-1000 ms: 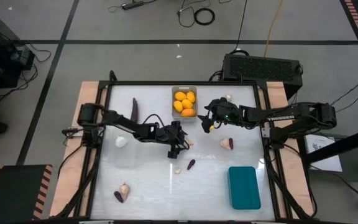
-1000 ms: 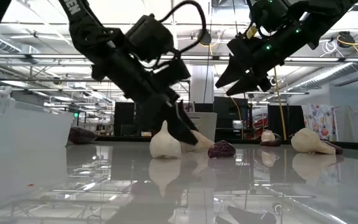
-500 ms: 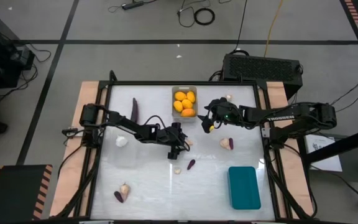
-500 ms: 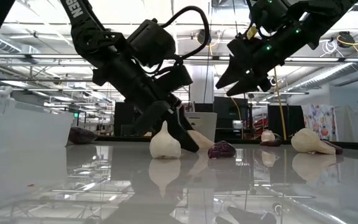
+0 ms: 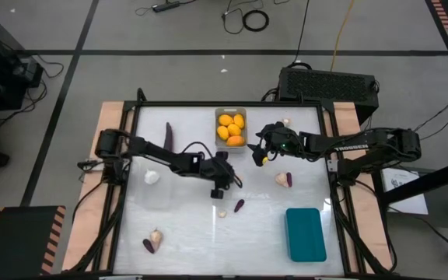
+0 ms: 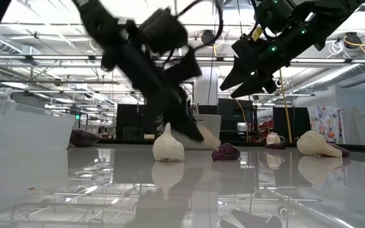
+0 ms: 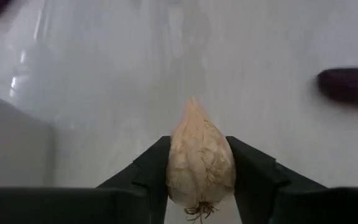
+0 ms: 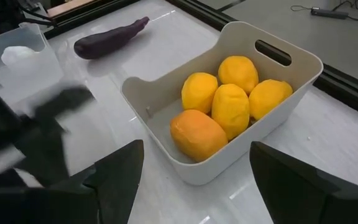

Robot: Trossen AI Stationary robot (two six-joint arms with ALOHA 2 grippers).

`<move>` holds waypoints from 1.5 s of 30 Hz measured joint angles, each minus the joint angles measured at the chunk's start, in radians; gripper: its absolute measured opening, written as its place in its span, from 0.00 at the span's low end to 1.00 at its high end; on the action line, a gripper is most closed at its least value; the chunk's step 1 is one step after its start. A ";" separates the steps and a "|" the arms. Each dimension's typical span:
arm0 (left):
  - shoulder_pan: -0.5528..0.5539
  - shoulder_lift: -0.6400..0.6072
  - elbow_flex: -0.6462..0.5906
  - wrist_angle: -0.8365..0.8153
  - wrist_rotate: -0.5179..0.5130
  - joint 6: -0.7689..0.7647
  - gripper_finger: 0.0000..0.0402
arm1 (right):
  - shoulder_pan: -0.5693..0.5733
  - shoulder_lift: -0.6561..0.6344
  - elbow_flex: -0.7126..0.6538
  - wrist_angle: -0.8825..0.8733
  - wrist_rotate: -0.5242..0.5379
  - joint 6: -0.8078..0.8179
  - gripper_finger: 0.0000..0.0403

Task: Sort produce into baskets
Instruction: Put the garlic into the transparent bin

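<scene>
My left gripper (image 5: 228, 183) is at the table's middle, shut on a pale garlic bulb (image 7: 199, 163). My right gripper (image 5: 261, 154) hovers open, with nothing between its fingers, just right of the grey basket (image 5: 231, 115), which holds several yellow-orange fruits (image 8: 229, 99). The clear basket (image 5: 162, 194) at the left has a white bulb (image 5: 152, 176) in it. The teal basket (image 5: 306, 233) stands at the near right. Loose garlic (image 5: 222, 212) and purple pieces (image 5: 239, 205) lie on the table. My left gripper pinches the garlic bulb by its two wide sides (image 7: 176, 168) between its two fingers, near the root end. The fingers slant down from the table's left side. The bulb's pointed tip (image 7: 194, 102) points forward, away from the gripper.
A long eggplant (image 5: 168, 136) lies at the far left. A garlic and a purple piece (image 5: 284, 180) lie right of centre, another pair (image 5: 152, 241) at the near left, and one bulb (image 5: 286, 122) at the far right. The table's near middle is bare.
My left gripper has shut on the garlic bulb and risen a little with it, tipping more level. The other bulb beside it stays where it was on the table.
</scene>
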 joint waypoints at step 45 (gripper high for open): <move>-0.228 -0.693 -0.194 -1.154 -0.008 -1.072 0.56 | 0.039 0.000 0.000 -0.045 0.005 0.113 0.71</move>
